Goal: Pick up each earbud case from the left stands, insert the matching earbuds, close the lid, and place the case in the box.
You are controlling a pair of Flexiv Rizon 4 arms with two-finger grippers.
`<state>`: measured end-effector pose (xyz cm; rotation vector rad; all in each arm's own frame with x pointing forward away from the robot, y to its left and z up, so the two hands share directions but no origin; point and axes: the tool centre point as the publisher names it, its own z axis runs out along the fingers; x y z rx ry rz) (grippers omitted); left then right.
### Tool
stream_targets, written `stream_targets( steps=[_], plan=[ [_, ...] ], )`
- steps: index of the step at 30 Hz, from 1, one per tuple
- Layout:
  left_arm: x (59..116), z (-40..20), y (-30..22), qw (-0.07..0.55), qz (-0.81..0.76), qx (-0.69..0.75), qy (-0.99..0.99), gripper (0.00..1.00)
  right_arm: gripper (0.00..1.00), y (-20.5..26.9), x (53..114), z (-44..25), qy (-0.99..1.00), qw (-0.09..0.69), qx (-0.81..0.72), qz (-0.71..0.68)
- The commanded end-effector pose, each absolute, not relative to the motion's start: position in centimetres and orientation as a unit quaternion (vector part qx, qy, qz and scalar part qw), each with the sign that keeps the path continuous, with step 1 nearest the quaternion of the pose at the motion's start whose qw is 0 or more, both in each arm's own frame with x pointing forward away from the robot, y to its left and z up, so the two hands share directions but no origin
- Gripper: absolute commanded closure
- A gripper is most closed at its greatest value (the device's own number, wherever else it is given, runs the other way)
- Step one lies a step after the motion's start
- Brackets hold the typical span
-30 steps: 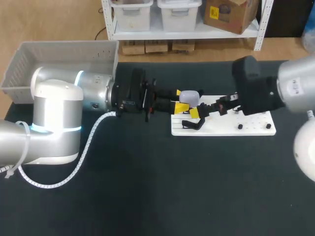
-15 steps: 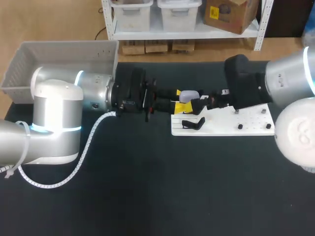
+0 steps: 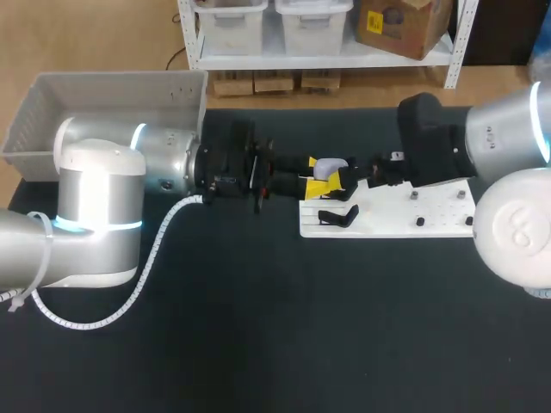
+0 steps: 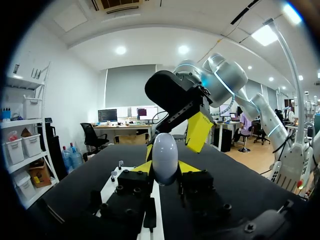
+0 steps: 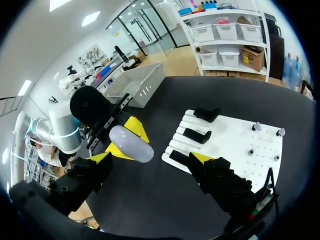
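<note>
A closed, pale lavender earbud case [image 3: 331, 166] is held above the left end of the white stand board [image 3: 387, 225], with my left gripper [image 3: 320, 179] shut on it. In the left wrist view the case [image 4: 165, 157] stands upright between the two yellow tips. My right gripper [image 3: 349, 179] is just right of the case, open wide. One of its yellow fingertips [image 4: 199, 131] hangs close in front of the case. In the right wrist view the case [image 5: 131, 143] lies ahead of my open right gripper [image 5: 150, 158], not touching its fingers.
A grey basket [image 3: 103, 99] stands at the table's back left, partly behind my left arm. On the white board [image 5: 235, 137] are black stands [image 5: 196, 135] at the left end and small pegs [image 3: 419, 221] at the right. One black stand [image 3: 337, 215] lies under the grippers.
My right gripper has moved left from over the board up to the case and turned its wrist. The left arm and the case have stayed in place.
</note>
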<state>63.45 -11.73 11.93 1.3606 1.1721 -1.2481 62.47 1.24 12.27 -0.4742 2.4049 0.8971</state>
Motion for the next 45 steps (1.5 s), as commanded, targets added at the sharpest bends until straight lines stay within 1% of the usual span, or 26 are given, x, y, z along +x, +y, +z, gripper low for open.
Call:
stream_targets(
  steps=[1, 14, 24, 27, 32, 38, 45],
  plan=[
    [63.4, 11.8, -11.7, 0.462, -0.507, 0.552, 0.475, 1.00, 0.00, 1.5, 62.6, 12.2, 0.894, 0.264, -0.172, 0.319],
    [63.4, 11.8, -11.7, 0.462, -0.507, 0.552, 0.475, 1.00, 0.00, 0.8, 63.6, 13.2, 0.894, 0.282, -0.161, 0.308],
    [63.4, 11.8, -11.7, 0.462, -0.507, 0.552, 0.475, 1.00, 0.00, -0.5, 65.0, 15.7, 0.887, 0.320, -0.165, 0.288],
    [63.4, 11.8, -11.7, 0.462, -0.507, 0.552, 0.475, 1.00, 0.00, -1.2, 65.4, 16.6, 0.885, 0.346, -0.183, 0.253],
    [62.7, 11.4, -12.5, 0.461, -0.506, 0.556, 0.471, 1.00, 0.00, -2.9, 66.3, 17.3, 0.889, 0.375, -0.232, 0.124],
    [62.1, 11.1, -13.1, 0.464, -0.506, 0.555, 0.471, 1.00, 0.00, -5.7, 67.8, 17.6, 0.893, 0.376, -0.239, 0.069],
    [61.9, 10.9, -13.6, 0.470, -0.497, 0.553, 0.475, 1.00, 0.00, -9.5, 69.2, 16.6, 0.899, 0.350, -0.265, 0.003]
  ],
)
